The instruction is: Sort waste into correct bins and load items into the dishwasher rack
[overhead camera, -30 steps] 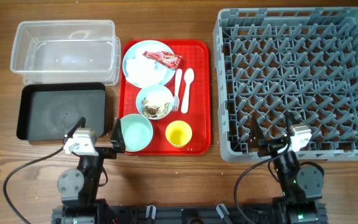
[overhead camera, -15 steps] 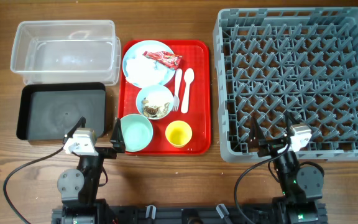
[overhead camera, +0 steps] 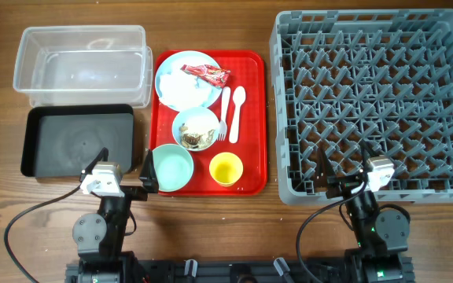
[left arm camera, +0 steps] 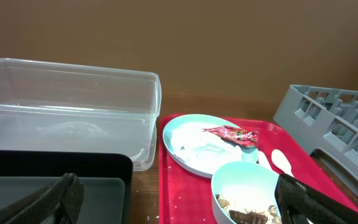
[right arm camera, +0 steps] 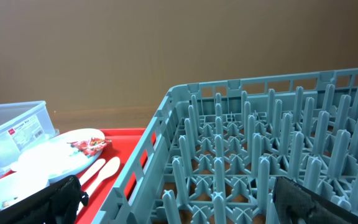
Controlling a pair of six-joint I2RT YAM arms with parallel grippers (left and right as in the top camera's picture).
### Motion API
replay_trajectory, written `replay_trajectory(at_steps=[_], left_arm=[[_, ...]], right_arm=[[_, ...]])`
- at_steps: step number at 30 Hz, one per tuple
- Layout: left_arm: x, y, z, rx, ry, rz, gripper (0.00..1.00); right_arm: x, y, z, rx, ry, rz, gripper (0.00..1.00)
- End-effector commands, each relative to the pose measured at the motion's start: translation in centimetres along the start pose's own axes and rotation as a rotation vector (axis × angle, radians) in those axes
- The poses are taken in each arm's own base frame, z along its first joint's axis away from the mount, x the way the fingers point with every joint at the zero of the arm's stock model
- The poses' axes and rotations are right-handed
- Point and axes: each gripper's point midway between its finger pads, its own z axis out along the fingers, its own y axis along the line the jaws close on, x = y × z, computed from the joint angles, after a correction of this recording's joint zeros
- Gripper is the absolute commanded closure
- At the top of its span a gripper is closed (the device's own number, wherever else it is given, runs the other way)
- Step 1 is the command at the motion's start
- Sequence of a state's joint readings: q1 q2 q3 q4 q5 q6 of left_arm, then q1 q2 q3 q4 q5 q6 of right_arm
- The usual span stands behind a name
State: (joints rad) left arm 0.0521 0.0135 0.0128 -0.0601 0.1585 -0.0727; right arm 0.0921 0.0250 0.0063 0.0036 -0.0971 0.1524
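A red tray [overhead camera: 252, 118] holds a pale blue plate [overhead camera: 181, 93] with a red snack wrapper [overhead camera: 208, 74] and white tissue on it. It also holds a small pale blue bowl [overhead camera: 196, 128] of brownish food scraps, a mint-green bowl [overhead camera: 172, 167], a yellow cup [overhead camera: 226, 168], and a white fork [overhead camera: 224, 114] and spoon [overhead camera: 237, 112]. The clear tub [overhead camera: 81, 64] and black tray [overhead camera: 77, 140] lie at left. The grey dishwasher rack [overhead camera: 376, 98] is at right. My left gripper [overhead camera: 124, 174] is open near the front edge, by the mint-green bowl. My right gripper [overhead camera: 344, 174] is open at the rack's front wall.
In the left wrist view the clear tub [left arm camera: 67, 106], black tray [left arm camera: 55, 180], plate [left arm camera: 204, 143] with wrapper [left arm camera: 232, 134] and the scrap bowl [left arm camera: 247, 193] show. The right wrist view shows the rack's pegs [right arm camera: 260, 162] and the spoon [right arm camera: 101, 171].
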Motion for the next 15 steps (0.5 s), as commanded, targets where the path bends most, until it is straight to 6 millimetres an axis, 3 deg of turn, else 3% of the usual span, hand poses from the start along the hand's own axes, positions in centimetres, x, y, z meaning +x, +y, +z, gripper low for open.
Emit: replay_trajectory(at_steps=[1,15], left_arm=[[0.15,-0.26,-0.01,0.015,-0.001,-0.013,0.00],[0.14,-0.26,-0.01,0.015,-0.001,-0.013,0.00]], right_arm=[[-0.02,0.29,0.00,-0.017,-0.001,0.006,0.00],[-0.02,0.29,0.00,-0.017,-0.001,0.006,0.00]])
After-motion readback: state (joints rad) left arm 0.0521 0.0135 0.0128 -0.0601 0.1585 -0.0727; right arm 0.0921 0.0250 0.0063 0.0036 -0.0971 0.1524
